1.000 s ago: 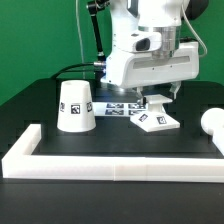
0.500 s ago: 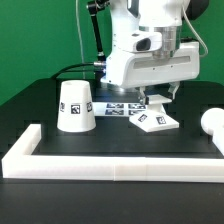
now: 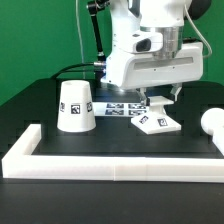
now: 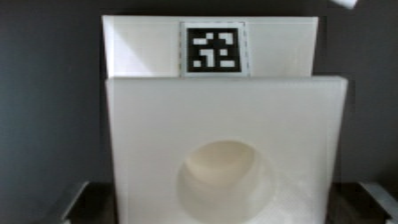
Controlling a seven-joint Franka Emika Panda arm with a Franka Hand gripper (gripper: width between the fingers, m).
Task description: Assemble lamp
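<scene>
The pincer (image 3: 160, 101) hangs low over the lamp base (image 3: 158, 121), which lies flat on the counter (image 3: 35, 112); the wrist view shows the base straight below, its round socket (image 4: 222, 178) facing up, probably so the bulb can enter later; the jaws seem to stand at either side of it, but I cannot tell if they press it; in the exterior view the shade (image 3: 76, 105) stands wide end down at nine o'clock from the base, well apart; the bulb (image 3: 212, 119) lies at three o'clock; the marker board (image 3: 122, 108) is just beside the base, and the white rail (image 3: 110, 162) closes the six o'clock side; nothing seems to block a lift.
</scene>
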